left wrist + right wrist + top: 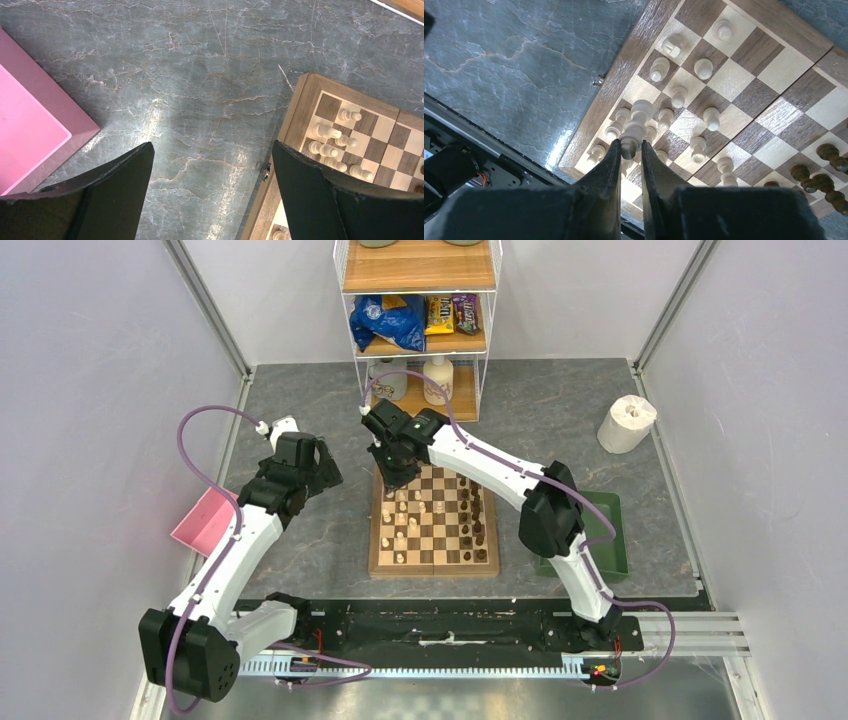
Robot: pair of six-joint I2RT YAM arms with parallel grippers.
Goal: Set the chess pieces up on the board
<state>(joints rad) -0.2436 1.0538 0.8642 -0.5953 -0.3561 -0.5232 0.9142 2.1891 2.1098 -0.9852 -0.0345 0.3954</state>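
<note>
1. The board lies on the grey tabletop between the two arms. Bare tabletop runs left of it toward the pink tray. The green tray sits near its right border, partly under the right arm.
2. The right hand is pinched shut on a tall pale piece, above the crowded pale pieces along the board's left border.
3. The left hand is spread wide and holds nothing. It hangs over bare tabletop between the pink tray and the board's left edge.
4. The dark pieces stand along the board's right side, with open squares in the middle.
5. From above, the right hand covers the board's far left corner. Whether the held piece's base touches a square cannot be told. The right wrist view cuts off most of the dark pieces.
</note>
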